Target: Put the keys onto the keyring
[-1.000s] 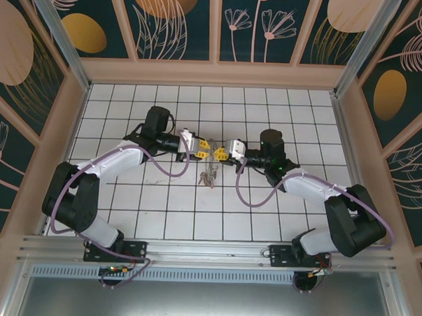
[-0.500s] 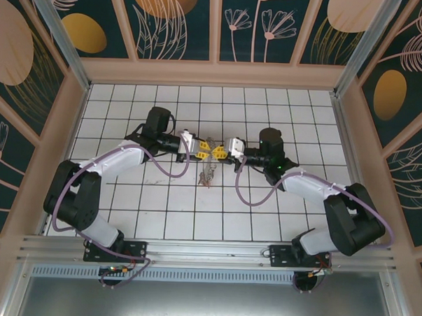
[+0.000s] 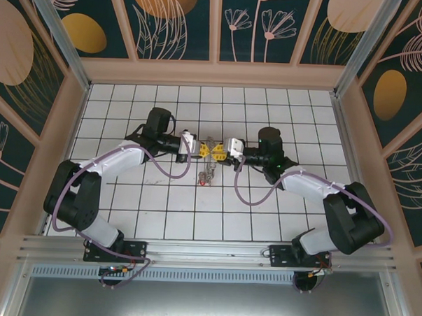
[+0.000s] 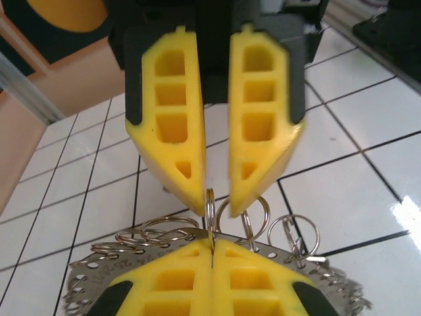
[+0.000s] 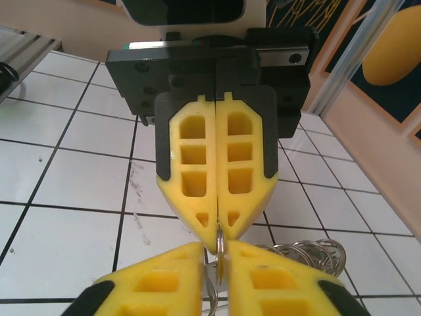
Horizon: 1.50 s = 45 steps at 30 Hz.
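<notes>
I am clamping my left gripper on the ring, fingers pressed together, holding it upright so its edge is facing the other arm; just below the ring the keyring, a flat perforated plate fringed with loops, is spreading out; the keys seem to be dangling in the small bunch under the ring, though I am not telling them apart from the plate; faint engraving is running along the plate near the ring, too small to read; right of the ring, my right gripper is standing with fingers narrowly apart around the wire, probably steadying rather than carrying it.
</notes>
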{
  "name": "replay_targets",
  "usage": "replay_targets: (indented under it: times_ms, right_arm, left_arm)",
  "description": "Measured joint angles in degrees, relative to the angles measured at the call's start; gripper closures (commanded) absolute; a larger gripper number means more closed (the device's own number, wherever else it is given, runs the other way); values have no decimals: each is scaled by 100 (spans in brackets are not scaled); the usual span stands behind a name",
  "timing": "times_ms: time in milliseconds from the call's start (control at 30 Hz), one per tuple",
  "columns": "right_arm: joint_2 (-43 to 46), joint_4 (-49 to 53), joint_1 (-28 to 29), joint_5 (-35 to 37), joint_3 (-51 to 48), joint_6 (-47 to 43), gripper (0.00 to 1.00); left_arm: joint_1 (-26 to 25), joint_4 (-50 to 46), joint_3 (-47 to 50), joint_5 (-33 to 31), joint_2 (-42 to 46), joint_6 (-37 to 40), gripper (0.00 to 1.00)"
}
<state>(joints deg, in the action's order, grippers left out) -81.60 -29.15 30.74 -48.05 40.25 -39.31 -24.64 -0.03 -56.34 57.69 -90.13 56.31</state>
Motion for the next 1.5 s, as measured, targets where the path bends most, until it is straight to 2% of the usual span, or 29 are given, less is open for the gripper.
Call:
replay_targets:
  times_ms: [67,267,400,500,667,833,933,1167,1367,1500]
  right_arm:
    - [0,118,0,4,2,-87,73]
    - [28,411,0,173,-4,-236,72]
    - [177,284,0,315,-125,-17,70]
    - [393,-533,-2,577,-549,776,67]
    - [522,-1987,-4,1373,-1266,2680,66]
    - [581,-2317,-179,2072,-1320,4172,74]
    - [695,-2107,-358,2142,-1226,4518,67]
    - [907,-1370,-658,1696,-715,4444,60]
    - [1355,-1019,-796,1663,-752,3654,56]
    - [1467,-612,-817,1429,-752,2778,55]
  left_arm:
    - [0,-15,81,-328,74,50,100]
    - [-55,-129,203,-1246,422,310,100]
    - [-166,-22,319,-1707,625,417,100]
    - [-280,249,511,-2074,713,380,100]
    - [-389,1005,968,-2557,863,103,100]
    - [-411,1515,1082,-2756,887,-74,100]
    - [-415,1672,1084,-2782,940,-109,100]
    - [-415,1823,1115,-2778,1099,-114,100]
    - [-420,1912,1163,-2747,1156,-114,100]
    - [-420,1910,1163,-2664,1163,-118,100]
